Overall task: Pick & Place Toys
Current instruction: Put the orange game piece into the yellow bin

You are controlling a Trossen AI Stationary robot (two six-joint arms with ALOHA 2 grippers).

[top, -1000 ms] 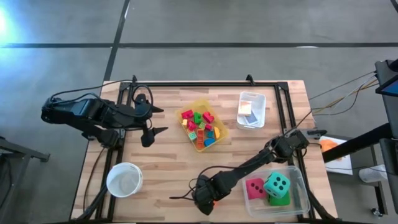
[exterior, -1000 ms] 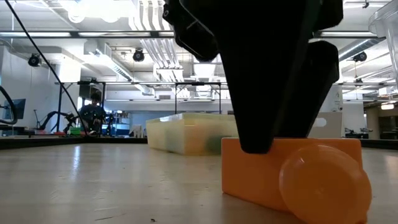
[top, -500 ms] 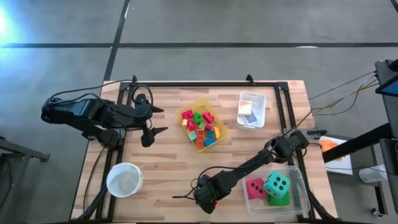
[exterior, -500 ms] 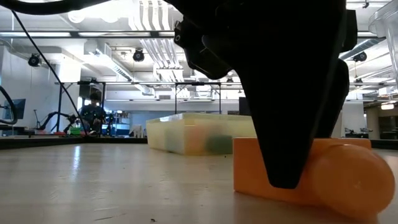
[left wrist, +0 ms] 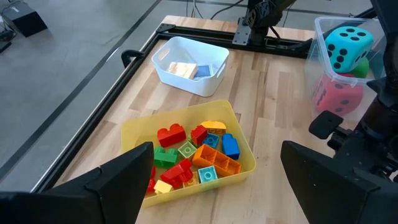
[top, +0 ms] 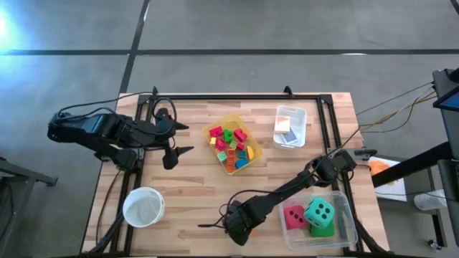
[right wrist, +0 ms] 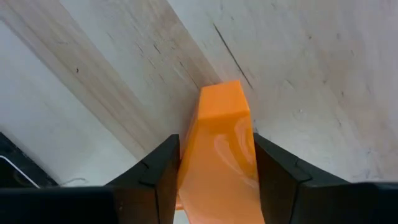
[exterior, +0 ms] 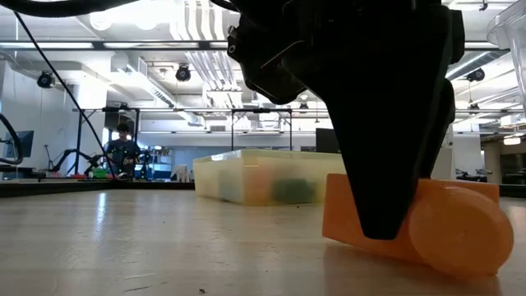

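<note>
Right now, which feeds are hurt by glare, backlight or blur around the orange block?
Low view: ceiling lights backlight the right gripper, so it reads as a black silhouette across the orange block. Right wrist view: the block sits between the fingers, glossy with a soft highlight, edges slightly soft. High view: bright glare at the upper left corner; the table is evenly lit. Left wrist view: sharp, no glare.

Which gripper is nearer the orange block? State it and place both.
Right. The right gripper is down on the orange block at the table's near edge, a finger on each side. The left gripper hovers open, far off by the yellow bin.
</note>
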